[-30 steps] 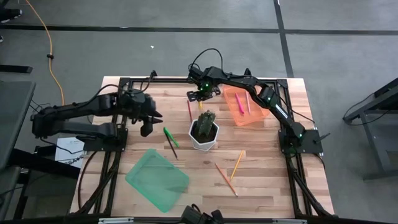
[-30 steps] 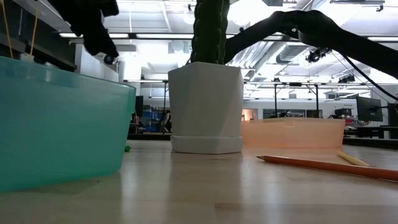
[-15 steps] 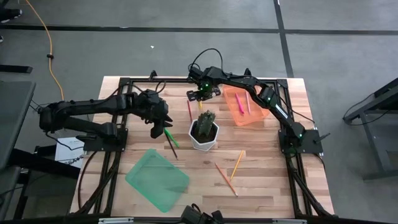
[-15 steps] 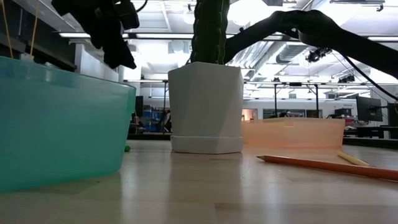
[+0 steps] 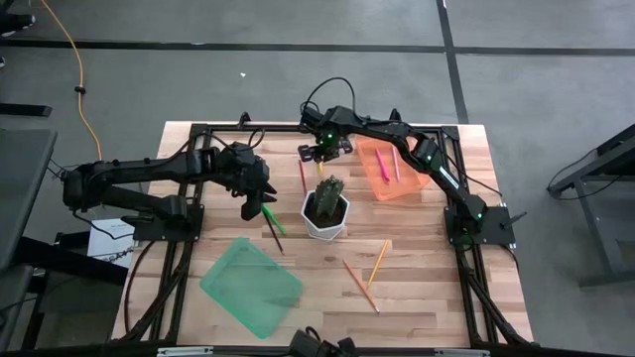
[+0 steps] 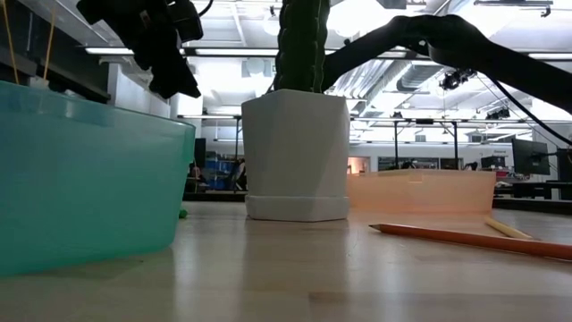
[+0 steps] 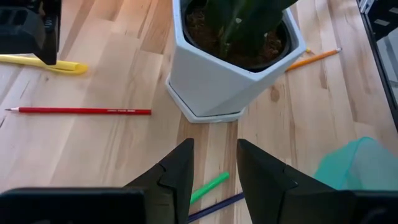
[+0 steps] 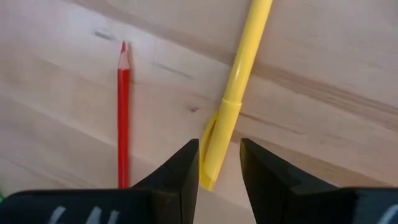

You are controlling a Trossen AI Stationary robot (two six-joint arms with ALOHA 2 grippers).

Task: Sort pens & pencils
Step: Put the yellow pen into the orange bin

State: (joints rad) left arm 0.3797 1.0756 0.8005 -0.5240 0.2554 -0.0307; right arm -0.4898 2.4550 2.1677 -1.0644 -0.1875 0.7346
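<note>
My left gripper (image 5: pixel 259 207) (image 7: pixel 214 158) hangs open high above the green pen (image 5: pixel 271 217) (image 7: pixel 208 186), left of the white cactus pot (image 5: pixel 325 210). The dark pencil (image 5: pixel 274 237) lies beside that pen. My right gripper (image 5: pixel 319 151) (image 8: pixel 219 158) is open and low over the table behind the pot. Its fingers stand on either side of the clip end of the yellow pen (image 8: pixel 231 106) (image 7: pixel 43 62). The red pencil (image 5: pixel 302 176) (image 8: pixel 123 118) lies flat next to it. A pink pen (image 5: pixel 382 165) lies in the orange tray (image 5: pixel 409 184). An orange pencil (image 5: pixel 360 286) and a yellow-orange pencil (image 5: pixel 378 263) lie on the near right part of the table.
The cactus pot (image 6: pixel 295 152) stands mid-table between the two grippers. A green tray (image 5: pixel 251 286) (image 6: pixel 85 179) sits near the near left edge. The orange tray (image 6: pixel 420 190) is at the far right. Bare wood shows between the green tray and the two near pencils.
My left gripper has moved toward the table's right and slightly nearer, from beside its arm base to a spot over the green pen beside the pot, and it has come lower. Most of that travel happened early; it has barely shifted since. The pens and pencils have stayed put.
</note>
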